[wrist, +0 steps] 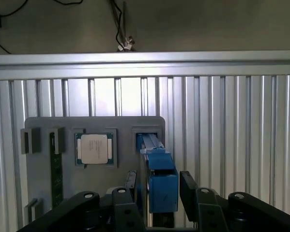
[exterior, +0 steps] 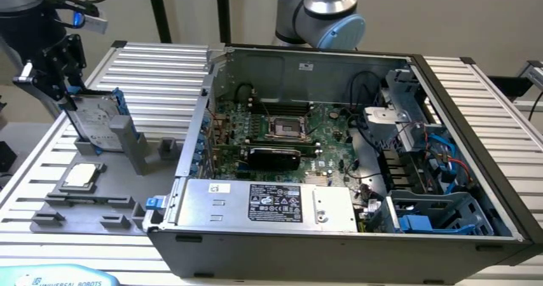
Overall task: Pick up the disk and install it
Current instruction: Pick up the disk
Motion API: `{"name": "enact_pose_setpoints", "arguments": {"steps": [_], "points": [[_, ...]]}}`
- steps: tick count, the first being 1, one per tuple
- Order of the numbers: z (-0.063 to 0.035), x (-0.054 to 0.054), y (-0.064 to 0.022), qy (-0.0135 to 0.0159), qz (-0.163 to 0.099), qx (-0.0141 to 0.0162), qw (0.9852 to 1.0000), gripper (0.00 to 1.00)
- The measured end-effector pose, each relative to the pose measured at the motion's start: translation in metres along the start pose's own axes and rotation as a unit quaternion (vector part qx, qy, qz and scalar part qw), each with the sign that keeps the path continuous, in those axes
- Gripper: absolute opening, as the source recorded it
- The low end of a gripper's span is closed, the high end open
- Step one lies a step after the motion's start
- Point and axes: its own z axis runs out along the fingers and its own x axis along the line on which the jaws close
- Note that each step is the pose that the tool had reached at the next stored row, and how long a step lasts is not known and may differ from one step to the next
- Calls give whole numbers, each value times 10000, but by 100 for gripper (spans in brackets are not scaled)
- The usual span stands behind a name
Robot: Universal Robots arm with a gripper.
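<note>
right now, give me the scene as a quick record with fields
hand: at the top of the disk
disk: upright in the grey tray, blue frame on
chip: flat in the tray beside the disk
computer case: open, on the exterior view's right of the tray
progress: disk not yet installed

We count:
- 1 flat silver-grey disk in a bright blue plastic frame (exterior: 95, 124) (wrist: 157, 179)
- 1 small square silver chip (exterior: 82, 175) (wrist: 95, 149)
- 1 long green memory stick (wrist: 56, 169)
- 1 grey plastic holder tray (exterior: 85, 213)
- 1 open black computer case (exterior: 475, 108)
- 1 grey box with a black-and-white label (exterior: 263, 202)
- 1 black gripper (exterior: 72, 92) (wrist: 159, 193)
- 1 ribbed aluminium bench (exterior: 161, 70)
</note>
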Motion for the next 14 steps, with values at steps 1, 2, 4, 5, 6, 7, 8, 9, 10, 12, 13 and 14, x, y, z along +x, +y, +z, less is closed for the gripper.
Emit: {"name": "enact_pose_setpoints", "arguments": {"steps": [1, 2, 4, 5, 6, 7, 8, 9, 10, 12, 13, 14], "points": [[20, 0, 1, 0, 1, 0, 10000, 48], [37, 0, 1, 0, 1, 0, 10000, 48], [67, 1, 1, 0, 1, 0, 10000, 48], [81, 1, 0, 0, 0, 0, 10000, 48], [91, 2, 0, 0, 0, 0, 10000, 48], [97, 2, 1, 0, 1, 0, 10000, 48], [101, 2, 2, 1, 1, -1, 10000, 48], [103, 2, 2, 1, 1, -1, 10000, 48], [104, 2, 3, 1, 1, -1, 10000, 48], [109, 2, 8, 0, 1, 1, 10000, 48], [109, 2, 12, 0, 1, 1, 10000, 48], [109, 2, 13, 0, 1, 1, 10000, 48]]}}
